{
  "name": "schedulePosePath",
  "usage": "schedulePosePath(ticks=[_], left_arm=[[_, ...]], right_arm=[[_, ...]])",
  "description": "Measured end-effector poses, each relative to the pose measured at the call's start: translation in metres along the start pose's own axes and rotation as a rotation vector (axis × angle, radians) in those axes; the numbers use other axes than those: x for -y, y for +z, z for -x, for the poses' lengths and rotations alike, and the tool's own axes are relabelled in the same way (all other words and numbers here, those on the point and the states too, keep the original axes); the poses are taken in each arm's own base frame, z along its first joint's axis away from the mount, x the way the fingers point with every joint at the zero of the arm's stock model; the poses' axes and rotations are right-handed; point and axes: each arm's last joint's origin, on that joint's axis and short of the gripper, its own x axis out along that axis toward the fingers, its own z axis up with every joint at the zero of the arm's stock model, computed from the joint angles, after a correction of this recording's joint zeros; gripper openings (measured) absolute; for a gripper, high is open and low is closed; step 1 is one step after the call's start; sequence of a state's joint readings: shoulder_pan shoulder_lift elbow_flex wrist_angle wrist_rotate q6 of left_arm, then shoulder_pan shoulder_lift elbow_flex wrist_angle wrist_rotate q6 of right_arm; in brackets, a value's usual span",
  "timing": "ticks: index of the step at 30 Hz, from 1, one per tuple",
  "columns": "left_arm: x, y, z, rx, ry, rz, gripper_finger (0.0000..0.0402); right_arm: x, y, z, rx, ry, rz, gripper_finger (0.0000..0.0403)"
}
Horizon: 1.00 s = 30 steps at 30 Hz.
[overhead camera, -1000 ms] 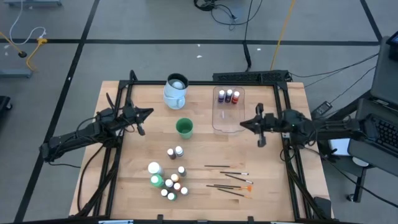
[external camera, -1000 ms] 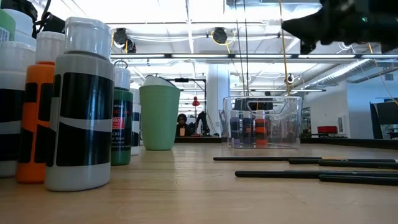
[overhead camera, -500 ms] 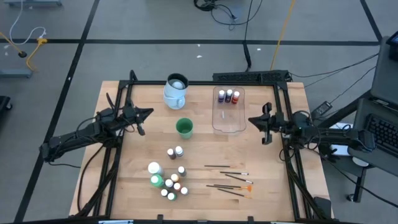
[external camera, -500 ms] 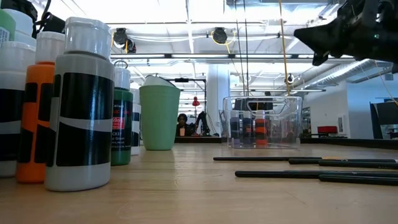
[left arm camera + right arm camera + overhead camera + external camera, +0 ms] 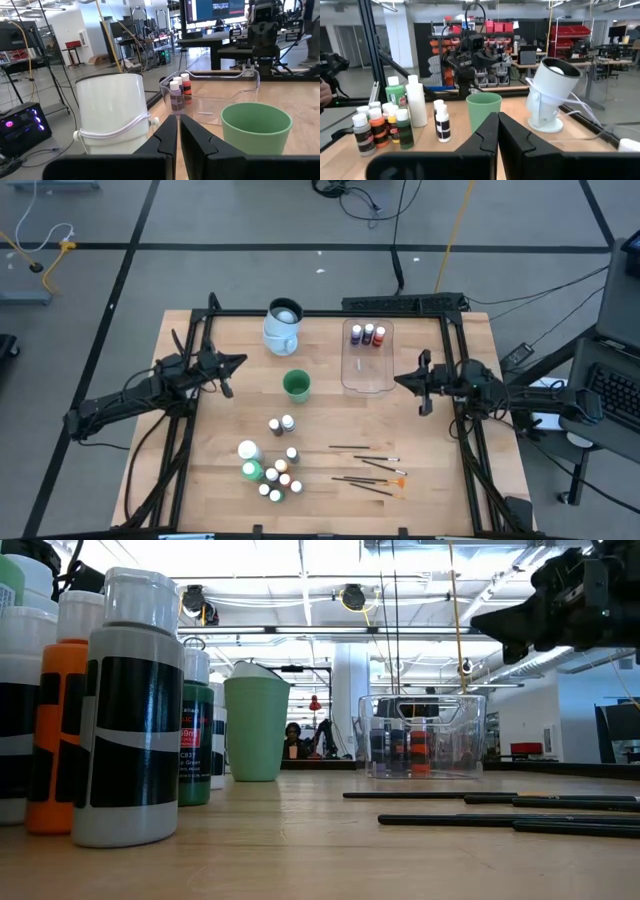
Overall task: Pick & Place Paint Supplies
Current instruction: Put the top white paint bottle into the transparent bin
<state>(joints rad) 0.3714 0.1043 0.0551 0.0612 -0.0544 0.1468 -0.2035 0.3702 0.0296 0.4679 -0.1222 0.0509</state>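
The pale wooden surface (image 5: 330,420) sat on a grey floor crossed by dark lines and cables, with an open workshop beyond. Since a second before, the right gripper (image 5: 420,395) had drawn back from the clear tub (image 5: 367,370) toward 3 o'clock and its fingers had shut, holding nothing. The left gripper (image 5: 228,376) was unchanged at 9 o'clock, fingers nearly together and empty. The tub held three small paint bottles (image 5: 367,334) at its far end. The green cup (image 5: 296,385) stood at centre, the pale lamp (image 5: 283,326) at 12 o'clock. A bottle cluster (image 5: 268,468) and the brushes (image 5: 370,470) lay around 6 o'clock.
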Motion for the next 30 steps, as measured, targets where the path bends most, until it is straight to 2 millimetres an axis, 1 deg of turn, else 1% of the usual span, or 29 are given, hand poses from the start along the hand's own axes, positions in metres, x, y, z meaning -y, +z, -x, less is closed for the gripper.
schedulePosePath(ticks=[5, 11, 16, 23, 27, 30], left_arm=[[0.0, 0.0, 0.0, 0.0, 0.0, 0.002, 0.0026], [0.0003, -0.003, 0.0, -0.032, -0.001, 0.016, 0.0026], [-0.0011, -0.003, 0.0001, -0.036, 0.046, 0.014, 0.0026], [-0.0011, -0.0031, 0.0001, -0.037, 0.047, 0.011, 0.0026], [-0.0011, -0.0026, 0.0001, -0.032, 0.046, -0.008, 0.0026], [-0.0017, 0.002, 0.0001, 0.016, 0.05, 0.003, 0.0026]], right_arm=[[0.0017, -0.0047, 0.0002, -0.04, -0.051, -0.003, 0.0001], [0.0015, -0.0055, 0.0002, -0.049, -0.045, 0.01, 0.0001], [-0.0004, -0.0056, 0.0, -0.05, -0.026, 0.047, 0.0001], [-0.0012, -0.0087, 0.0001, -0.082, -0.019, 0.038, 0.0001], [-0.0013, -0.0066, 0.0, -0.059, -0.018, 0.046, 0.0001], [-0.0015, -0.0025, -0.0001, -0.016, -0.017, 0.074, 0.0001]])
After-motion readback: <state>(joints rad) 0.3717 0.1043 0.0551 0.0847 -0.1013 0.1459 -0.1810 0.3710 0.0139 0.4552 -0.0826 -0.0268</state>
